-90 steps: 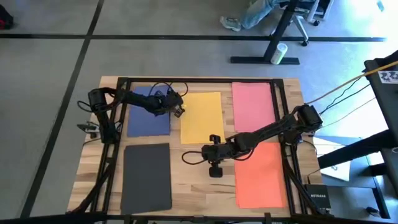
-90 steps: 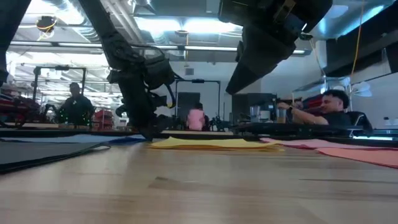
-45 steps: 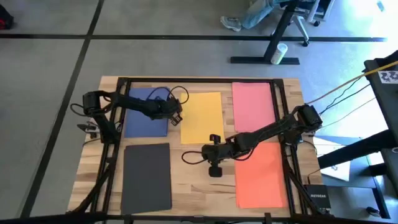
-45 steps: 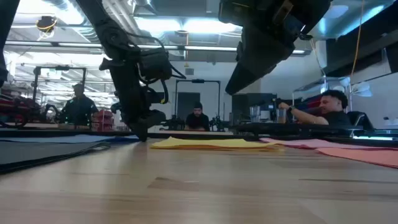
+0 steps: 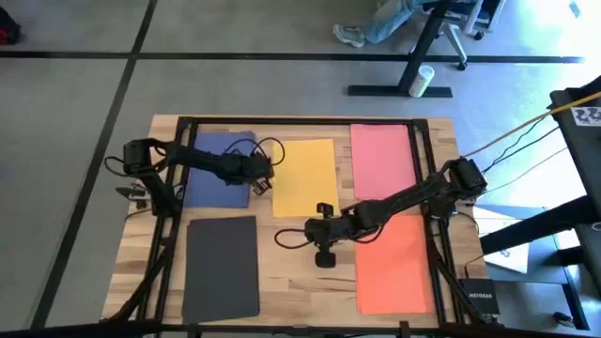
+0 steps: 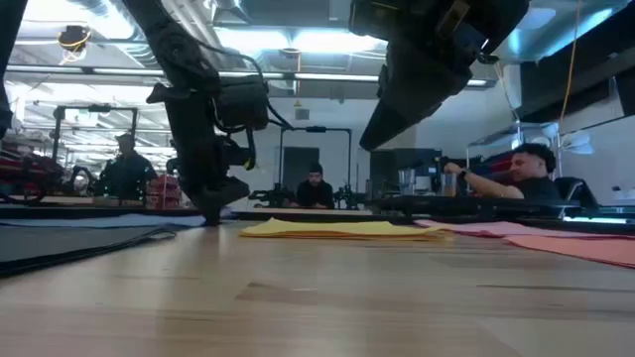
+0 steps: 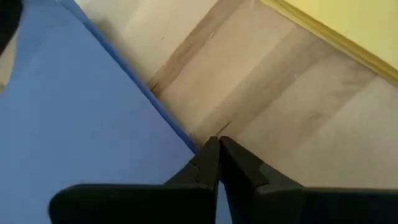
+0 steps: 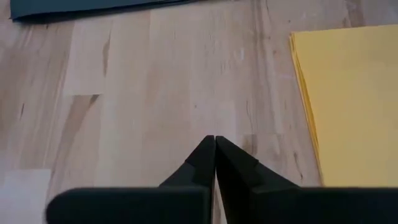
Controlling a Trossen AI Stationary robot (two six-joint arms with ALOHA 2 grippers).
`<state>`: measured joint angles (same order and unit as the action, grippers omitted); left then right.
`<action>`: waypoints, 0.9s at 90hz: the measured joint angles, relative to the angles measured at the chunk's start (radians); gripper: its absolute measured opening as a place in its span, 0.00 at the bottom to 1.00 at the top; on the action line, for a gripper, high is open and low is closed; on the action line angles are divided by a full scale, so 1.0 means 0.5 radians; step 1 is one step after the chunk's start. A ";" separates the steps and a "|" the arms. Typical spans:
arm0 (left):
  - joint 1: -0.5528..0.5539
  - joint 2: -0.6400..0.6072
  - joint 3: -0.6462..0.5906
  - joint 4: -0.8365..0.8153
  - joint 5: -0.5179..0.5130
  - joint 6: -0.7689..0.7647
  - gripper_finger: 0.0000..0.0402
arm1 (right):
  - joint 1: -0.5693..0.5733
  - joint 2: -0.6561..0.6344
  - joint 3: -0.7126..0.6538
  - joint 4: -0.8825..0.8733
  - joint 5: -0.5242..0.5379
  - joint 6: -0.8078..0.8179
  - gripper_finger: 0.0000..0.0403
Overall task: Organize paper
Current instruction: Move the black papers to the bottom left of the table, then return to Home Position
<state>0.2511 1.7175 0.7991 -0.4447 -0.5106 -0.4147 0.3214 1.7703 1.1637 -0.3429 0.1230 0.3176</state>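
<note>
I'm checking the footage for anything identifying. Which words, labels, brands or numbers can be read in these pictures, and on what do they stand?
"NETGEAR": white letters on the black box beside the table's right near corner, high view.
White tag with dark marks at the high view's right edge: too small to read.
Coloured paper sheets: no print visible.

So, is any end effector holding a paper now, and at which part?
Left end effector is shut at the blue paper's edge; an actual hold cannot be told. Right end effector holds nothing.
</note>
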 joint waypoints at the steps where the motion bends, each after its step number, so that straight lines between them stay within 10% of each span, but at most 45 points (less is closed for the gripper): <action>1: -0.002 0.000 0.000 -0.001 -0.002 -0.001 0.00 | 0.000 0.000 0.000 0.000 0.000 0.000 0.00; 81: -0.093 -0.456 -0.011 -0.089 0.211 0.039 0.00 | 0.000 0.000 0.000 -0.009 0.001 0.000 0.00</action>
<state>0.2046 1.4897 0.7937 -0.4890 -0.4050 -0.3950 0.3214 1.7702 1.1637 -0.3474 0.1234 0.3176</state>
